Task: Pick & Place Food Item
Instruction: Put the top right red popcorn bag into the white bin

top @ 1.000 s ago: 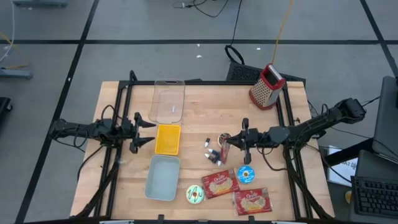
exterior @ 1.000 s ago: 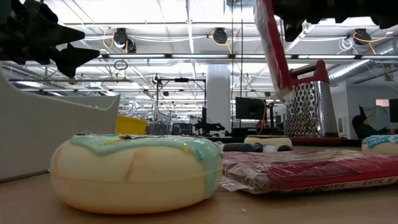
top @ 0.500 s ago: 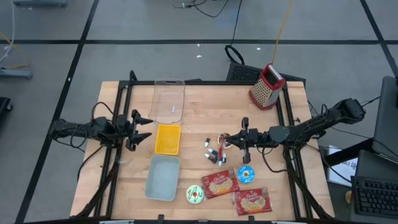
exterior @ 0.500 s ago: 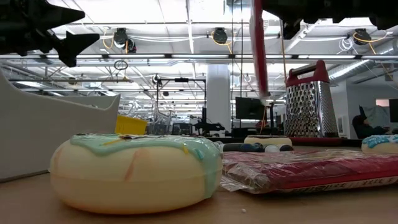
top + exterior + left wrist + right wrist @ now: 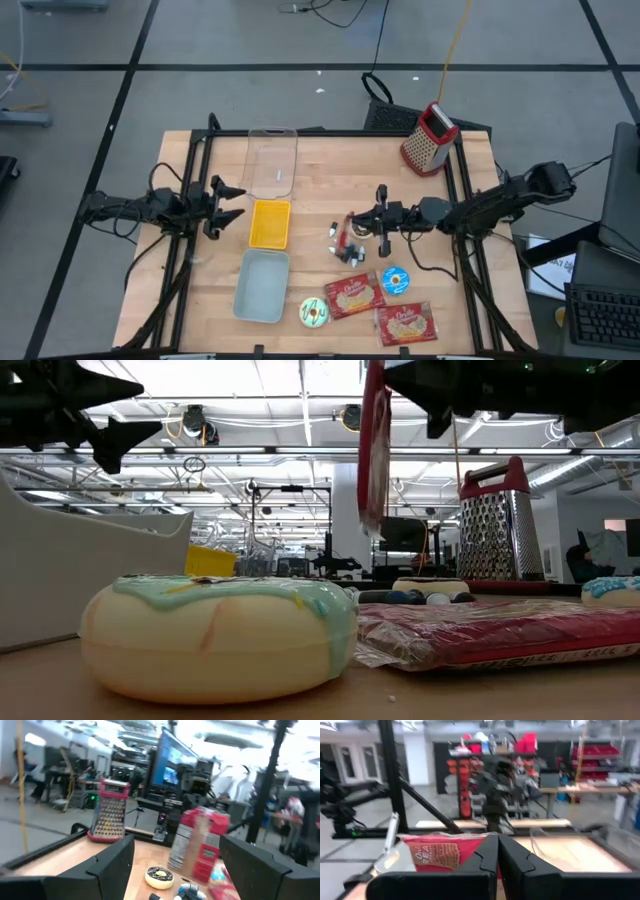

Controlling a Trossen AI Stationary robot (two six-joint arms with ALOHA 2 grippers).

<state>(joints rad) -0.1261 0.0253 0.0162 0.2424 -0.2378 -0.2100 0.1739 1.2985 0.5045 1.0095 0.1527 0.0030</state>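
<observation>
My right gripper (image 5: 374, 221) is shut on a red snack packet (image 5: 349, 228) above the middle of the table. The packet shows edge-on in the low view (image 5: 374, 450) and broad side on in the left wrist view (image 5: 200, 845). My left gripper (image 5: 226, 203) is open and empty, left of the yellow container (image 5: 270, 223). Two more red packets (image 5: 352, 295) (image 5: 405, 322) lie flat near the front edge. A green donut (image 5: 314, 313) and a blue donut (image 5: 395, 279) rest on the table beside them. My right gripper pinches the red packet's edge (image 5: 482, 846) between its two shut fingers (image 5: 487, 862). The fingers come level from the table's right. The packet hangs nearly upright, lifted clear of the table (image 5: 372, 510).
A clear container (image 5: 272, 160) stands at the back, and a grey-blue container (image 5: 262, 285) at the front left. Small markers (image 5: 342, 250) lie under the held packet. A red-topped grater (image 5: 430, 138) stands at the back right. A black frame (image 5: 195, 160) runs around the tabletop.
My right gripper has gone toward the table's left edge with the red packet, staying shut on it. The packet stays lifted clear and has turned, so it now shows edge-on in the low view.
</observation>
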